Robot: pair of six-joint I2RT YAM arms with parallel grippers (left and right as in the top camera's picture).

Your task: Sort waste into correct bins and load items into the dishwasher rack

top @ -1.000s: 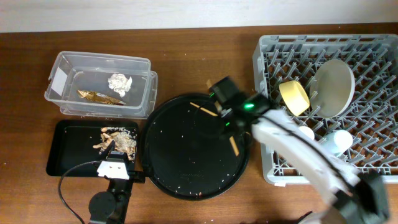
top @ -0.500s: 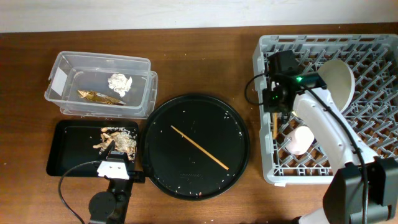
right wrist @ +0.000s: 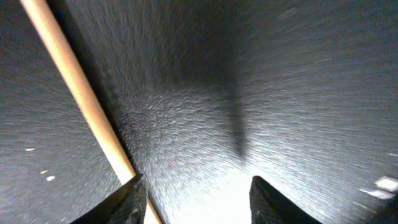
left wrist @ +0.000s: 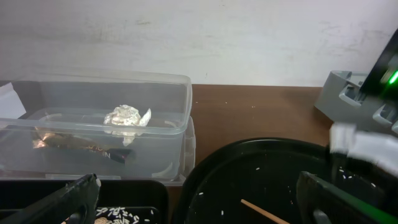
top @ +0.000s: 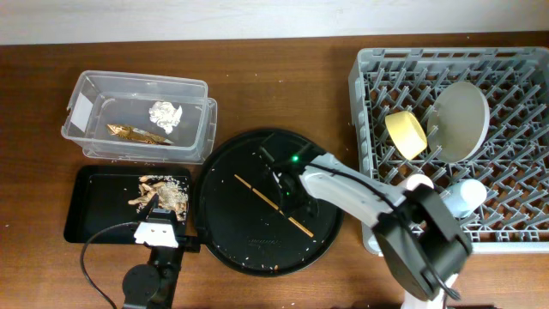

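Ahead of the left hand [left wrist: 198, 190] and slightly to its left, a clear rectangular plastic box with a white label [top: 86, 137] stands on the brown wooden surface [top: 274, 69]. Inside it lie a crumpled white tissue ball [top: 165, 113] and, nearer the hand, a long gold-brown foil wrapper [top: 135, 133]. The shallow black rectangular tray [top: 94, 210] lies directly under and before this hand, with brownish-beige crumbly food scraps [top: 163, 192] just beyond its fingers. The left hand is held raised at the tray's near edge, its two dark fingers [left wrist: 62, 199] spread wide with nothing between them.

To that hand's right sits a large round black tray [top: 257, 249] sprinkled with pale crumbs. One thin wooden chopstick [top: 274, 204] lies slantwise across it. The right hand [right wrist: 198, 199] is down over the middle of this tray, right above the chopstick. Its fingers are spread apart and the stick runs in against the inner edge of one of them. Whether it touches, I cannot tell.

To the right hand's right stands the large square light-grey plastic crate with a lattice floor and pegs [top: 369, 77]. In it are a yellow bowl [top: 405, 134] on its side, a pale grey round plate [top: 459, 120] leaning upright just beyond it, and two small pale cups [top: 467, 196] nearer the robot, their colours unclear.
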